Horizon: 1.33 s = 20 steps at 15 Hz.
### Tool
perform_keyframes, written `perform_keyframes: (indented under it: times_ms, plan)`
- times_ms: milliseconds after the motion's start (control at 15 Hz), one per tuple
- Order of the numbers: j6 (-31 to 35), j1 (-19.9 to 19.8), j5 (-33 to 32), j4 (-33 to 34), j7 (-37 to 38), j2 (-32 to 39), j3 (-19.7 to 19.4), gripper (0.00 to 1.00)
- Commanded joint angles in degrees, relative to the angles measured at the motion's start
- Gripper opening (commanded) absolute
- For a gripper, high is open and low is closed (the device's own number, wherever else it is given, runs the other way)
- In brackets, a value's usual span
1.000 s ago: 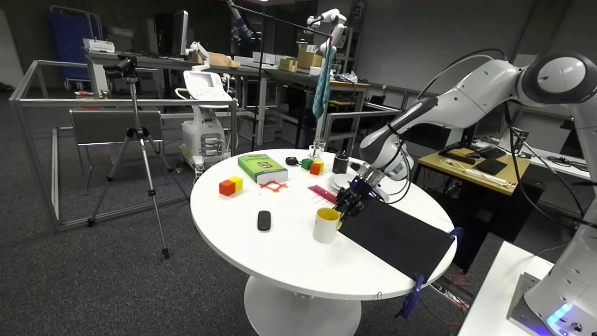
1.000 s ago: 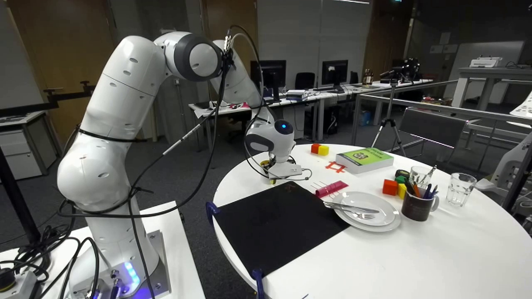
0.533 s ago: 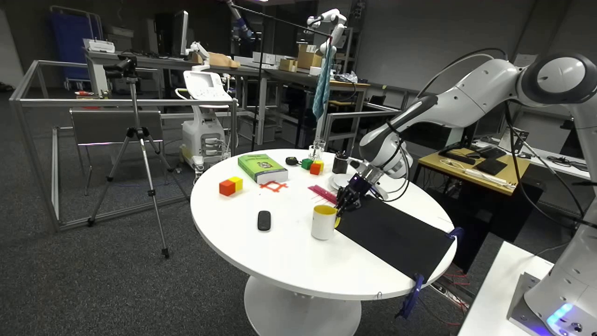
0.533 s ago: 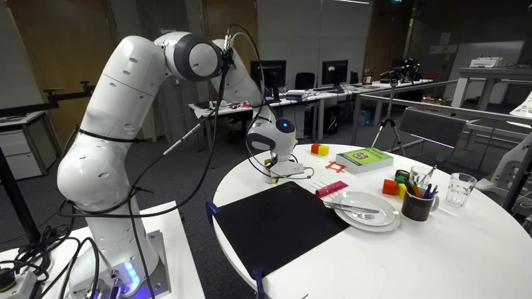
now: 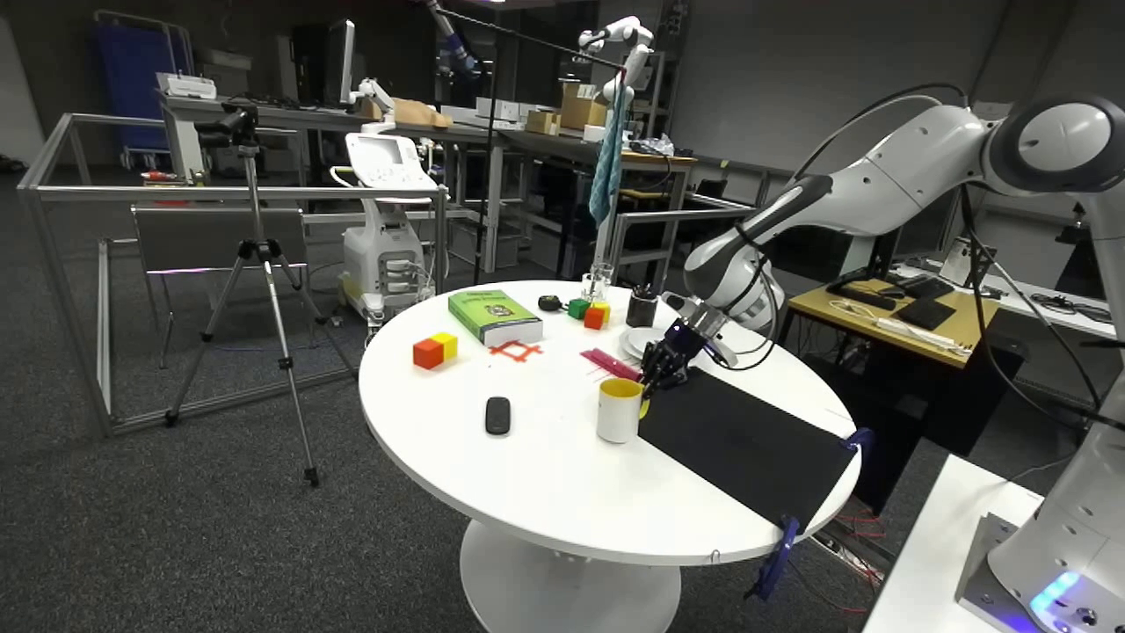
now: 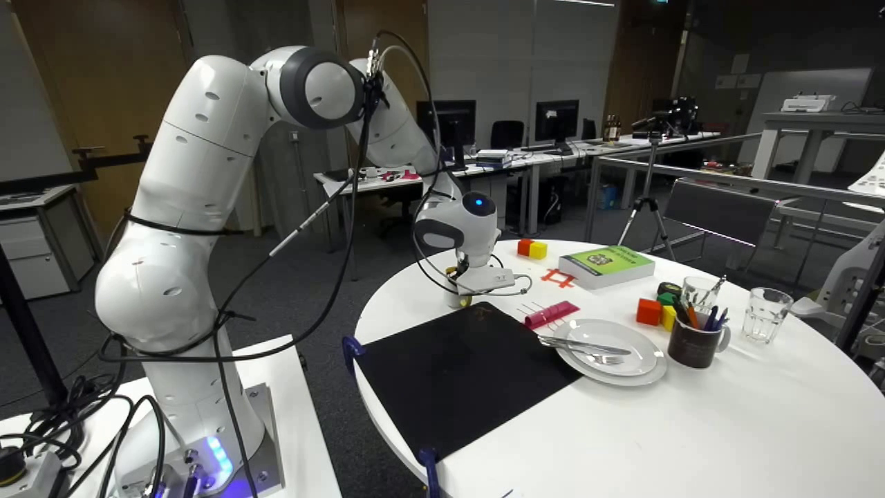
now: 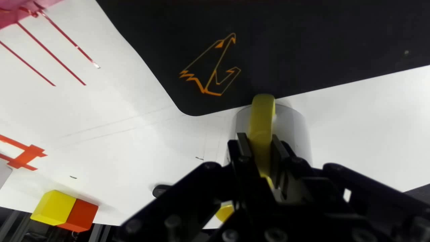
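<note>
A white mug (image 5: 619, 415) with a yellow inside and a yellow handle stands upright by the edge of the black mat (image 5: 747, 440). My gripper (image 7: 259, 136) is shut on the mug's yellow handle (image 7: 263, 112), one finger on each side, as the wrist view shows. Behind the fingers is the mug's grey-white wall (image 7: 294, 124); much of its body is hidden there. In an exterior view the mug (image 6: 456, 299) is mostly covered by the arm's hand. Whether its base touches the table, I cannot tell.
On the round white table (image 5: 492, 492) lie a black mouse-like object (image 5: 497, 416), red and yellow blocks (image 5: 435, 350), a green book (image 5: 495, 317) and a pink strip (image 6: 551, 315). Plates with cutlery (image 6: 612, 351), a dark pen mug (image 6: 697, 342) and glasses (image 6: 767, 315) stand farther along.
The fingers have closed on the handle. The mug first shifted slightly, then moved together with the gripper toward the mat and the table's far side in an exterior view.
</note>
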Motion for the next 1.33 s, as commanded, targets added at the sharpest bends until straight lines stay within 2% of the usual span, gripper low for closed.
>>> perform_keyframes:
  times_ms: [0, 400, 800, 1000, 1267]
  plan:
    - [-2.4, -0.9, -0.4, -4.5, 0.4, -7.2, -0.8, 0.04]
    - [-1.7, -2.6, 0.0, -9.7, -1.0, -13.4, -2.0, 0.04]
    - [-1.0, -2.4, -0.3, -17.9, 4.7, -20.4, -7.1, 0.04]
    - [-0.4, -2.9, 2.7, -21.2, 7.0, -24.2, -8.5, 0.04]
    - [5.5, -2.6, 10.1, -24.6, 10.0, -28.2, -8.3, 0.04]
